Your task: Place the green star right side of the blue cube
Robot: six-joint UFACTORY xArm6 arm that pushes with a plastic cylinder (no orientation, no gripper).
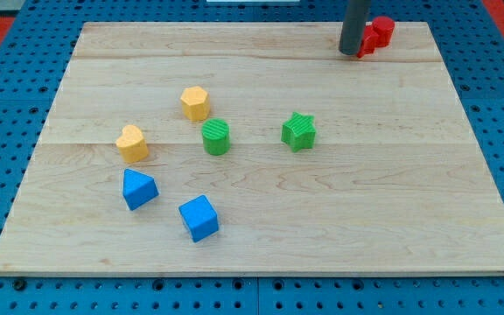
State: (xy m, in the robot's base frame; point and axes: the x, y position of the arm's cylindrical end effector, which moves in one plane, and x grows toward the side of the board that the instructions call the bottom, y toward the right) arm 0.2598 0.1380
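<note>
Blue pegboard surrounds a pale wooden bench [261, 254], and every block sits on that board. No jaws exist on this arm, so there is nothing to be open or closed; it ends in a dark rod, and my tip [350, 54] rests near the view's top edge, just beside a red block [378, 33] at the view's right of it. Whether the two touch I cannot tell.

Well below my tip and somewhat toward the view's left stands the green star [299, 131]. Farther down and farther left lies the blue cube [199, 218], with a blue wedge-like block [138, 189] to its left. A green cylinder [216, 137] stands left of the star, and two yellow blocks, one [196, 103] above the cylinder and one [132, 143] farther left, complete the group.

Judging by this layout, the push has not begun: the star is above and to the right of the cube, well apart from it, and my tip is far from both. The step in hand looks like the approach. Next, my tip would need to travel down the view to the star's upper side, then push it downward until it sits level with the cube on the star's left, steering clear of the cylinder.
</note>
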